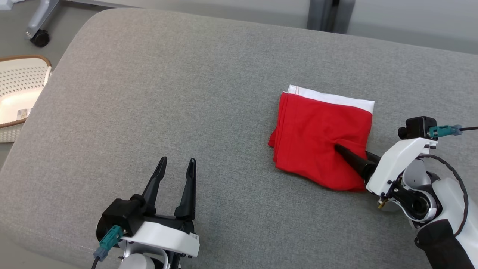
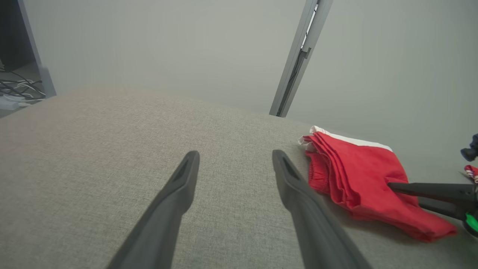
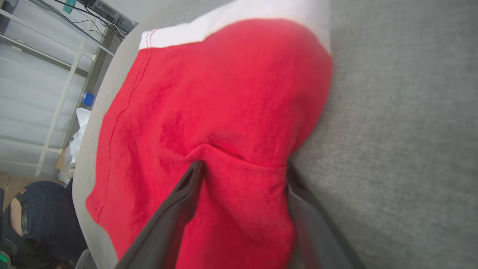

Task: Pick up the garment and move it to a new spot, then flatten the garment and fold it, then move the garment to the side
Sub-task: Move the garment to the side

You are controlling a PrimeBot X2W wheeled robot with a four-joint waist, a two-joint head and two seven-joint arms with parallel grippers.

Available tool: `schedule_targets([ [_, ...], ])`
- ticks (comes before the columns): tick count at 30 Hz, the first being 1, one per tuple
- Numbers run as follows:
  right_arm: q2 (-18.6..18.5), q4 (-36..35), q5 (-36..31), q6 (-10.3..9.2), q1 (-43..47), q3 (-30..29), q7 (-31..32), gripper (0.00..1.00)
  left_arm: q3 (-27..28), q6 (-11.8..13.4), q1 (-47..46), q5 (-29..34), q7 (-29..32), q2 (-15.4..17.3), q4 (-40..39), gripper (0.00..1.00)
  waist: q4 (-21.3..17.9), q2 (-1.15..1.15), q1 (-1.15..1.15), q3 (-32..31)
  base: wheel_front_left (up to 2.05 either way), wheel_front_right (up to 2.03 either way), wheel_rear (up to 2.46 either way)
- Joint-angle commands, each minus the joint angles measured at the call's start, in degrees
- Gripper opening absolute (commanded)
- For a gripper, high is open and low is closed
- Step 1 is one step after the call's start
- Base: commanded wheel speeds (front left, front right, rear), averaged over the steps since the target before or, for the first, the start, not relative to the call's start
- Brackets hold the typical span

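One folded red garment sits with its near edge between the spread, unclenched fingers of the right gripper. Broad bare cushion separates it from the left gripper, also released.

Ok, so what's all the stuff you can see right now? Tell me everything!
garment: one, red with a white band, folded, on the right part of the cushion
cushion: one, grey, under the garment
basket: one, white with a brown rim, past the cushion's left edge
wheel: one, black, on the floor by the far left corner
person: one, in dark jeans, beyond the cushion
left fingers: two, dark, open over bare cushion
right fingers: two, dark, open, astride the garment's near corner
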Motion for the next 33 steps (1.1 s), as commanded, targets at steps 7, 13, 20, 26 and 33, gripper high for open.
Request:
schedule_targets([
  [7, 0.84, 1.23, 1.22, 0.0, -1.34, 0.63, -1.4, 1.0, -0.32, 0.55, -0.59, -0.63, -0.06, 0.24, -0.36, 1.0, 1.71, 0.0, 0.0, 0.89, 0.0, 0.0, 0.0],
  [13, 0.91, 2.23, 1.54, 0.0, -2.23, 1.6, -2.41, 1.0, -0.66, 0.69, -0.98, -0.68, -0.06, 0.24, -0.42, 1.0, 1.77, 0.0, 0.0, 1.19, 0.0, 0.0, 0.0],
  [20, -0.98, 2.05, -0.14, 0.0, -3.07, 4.63, -3.63, 0.0, -1.17, 0.78, -1.44, -0.47, -0.06, 0.25, -0.38, 1.0, 1.48, 0.0, 0.0, 1.32, 0.0, 0.0, 0.0],
  [26, -3.28, 1.57, -2.38, 0.0, -3.66, 7.47, -5.6, 0.0, -0.97, 1.06, -1.19, -0.76, -0.06, 0.25, -0.07, 1.0, 0.92, 0.0, 0.0, 1.01, 0.0, 0.0, 0.0],
  [33, -9.33, -0.45, -6.57, 0.0, -4.16, 11.42, -7.18, 0.0, -1.07, 1.09, -0.61, -1.37, -0.06, 0.25, -0.26, 1.0, -1.09, 0.0, 0.0, 0.42, 0.0, 0.0, 0.0],
])
